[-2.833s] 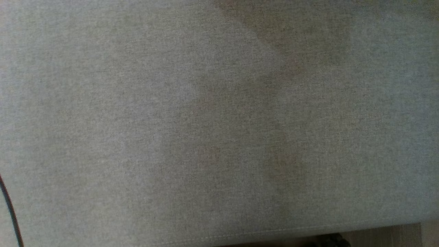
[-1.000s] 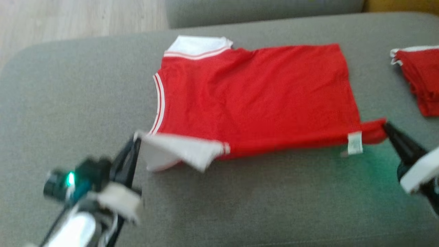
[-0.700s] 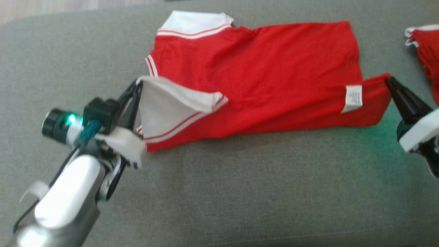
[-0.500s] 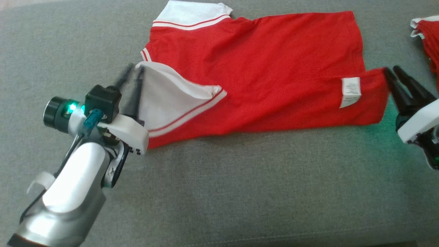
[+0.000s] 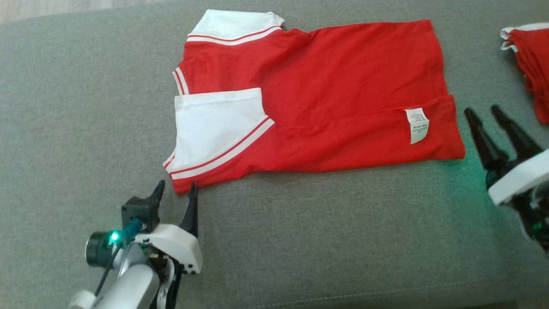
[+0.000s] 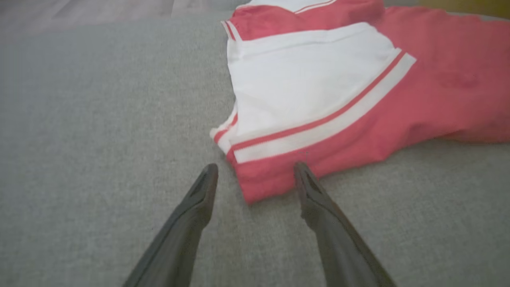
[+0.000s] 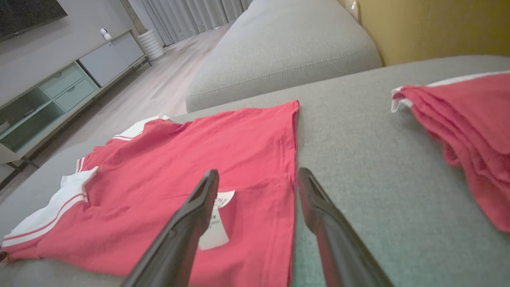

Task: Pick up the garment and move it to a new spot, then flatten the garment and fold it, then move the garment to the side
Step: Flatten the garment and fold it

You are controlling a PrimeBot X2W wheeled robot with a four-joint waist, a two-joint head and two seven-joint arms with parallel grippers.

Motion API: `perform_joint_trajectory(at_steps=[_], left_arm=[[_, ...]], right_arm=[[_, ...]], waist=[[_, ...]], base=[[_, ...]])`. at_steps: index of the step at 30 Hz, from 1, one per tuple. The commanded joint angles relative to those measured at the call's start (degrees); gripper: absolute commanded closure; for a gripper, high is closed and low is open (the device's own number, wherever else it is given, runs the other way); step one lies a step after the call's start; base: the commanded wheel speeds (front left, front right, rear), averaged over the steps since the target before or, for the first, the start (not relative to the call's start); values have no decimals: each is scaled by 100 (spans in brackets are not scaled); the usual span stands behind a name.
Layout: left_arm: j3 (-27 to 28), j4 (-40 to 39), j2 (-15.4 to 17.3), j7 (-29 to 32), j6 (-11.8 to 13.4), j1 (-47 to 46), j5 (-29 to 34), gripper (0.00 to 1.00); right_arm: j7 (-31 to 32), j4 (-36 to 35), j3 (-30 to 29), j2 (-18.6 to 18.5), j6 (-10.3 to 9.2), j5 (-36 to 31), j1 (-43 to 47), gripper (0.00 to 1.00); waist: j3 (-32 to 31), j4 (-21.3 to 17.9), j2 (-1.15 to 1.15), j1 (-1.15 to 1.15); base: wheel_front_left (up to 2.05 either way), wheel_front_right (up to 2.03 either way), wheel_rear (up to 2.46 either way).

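The garment (image 5: 326,86) is a red shirt with white, red-striped sleeves, lying flat on the grey cushion (image 5: 300,240) with its near long side folded over onto itself; a white label (image 5: 417,125) shows on the fold. My left gripper (image 5: 176,189) stands open just below the shirt's near left corner (image 6: 255,191), holding nothing. My right gripper (image 5: 484,110) is open too, just right of the shirt's hem (image 7: 291,167), with nothing between its fingers. The wrist views show both finger pairs spread apart, the left gripper (image 6: 255,169) and the right gripper (image 7: 258,173).
A pile of folded red garments (image 5: 529,60) lies at the cushion's right edge, also seen as red garments (image 7: 466,131). A second grey cushion (image 7: 279,52), a yellow backrest (image 7: 430,28), wood floor and a low cabinet (image 7: 59,91) lie beyond.
Both grippers opened and let go of the shirt's near edge, which now lies folded over. Both have drawn back toward me. The head camera also shifted.
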Motion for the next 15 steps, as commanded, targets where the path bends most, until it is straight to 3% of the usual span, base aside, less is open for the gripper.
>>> perform_joint_trajectory(at_steps=[1,4,9,10,11,13,14,15], left_arm=[[273,-158,69,-18,41,-271,-15,0],[279,-37,37,-15,100,-231,-40,0],[219,393,-9,135,-4,-296,-133,0],[202,474,-27,187,-32,-309,-160,4],[194,540,-50,221,-52,-322,-191,11],[158,632,-74,232,-122,-358,-213,36],[135,669,-91,241,-174,-371,-234,59],[105,704,-102,259,-229,-386,-249,70]], right_arm=[[-76,-120,-67,-134,-4,-53,81,0],[-77,-162,-194,-59,-4,-145,228,0],[-77,-185,-283,14,-4,-227,344,0],[-77,-180,-287,22,-4,-235,359,0],[-77,-171,-288,28,-4,-241,373,0],[-77,-138,-283,41,-4,-254,396,0],[-77,-88,-267,60,-4,-238,417,0],[-76,-18,-243,85,-4,-214,433,0]], waist=[[4,-8,0,0],[5,-34,0,0],[-16,-67,0,0],[-28,-69,0,0],[-43,-67,0,0],[-81,-50,0,0],[-106,-33,0,0],[-130,-13,0,0]], base=[[0,0,0],[0,0,0],[0,0,0],[0,0,0],[0,0,0],[0,0,0],[0,0,0],[0,0,0]])
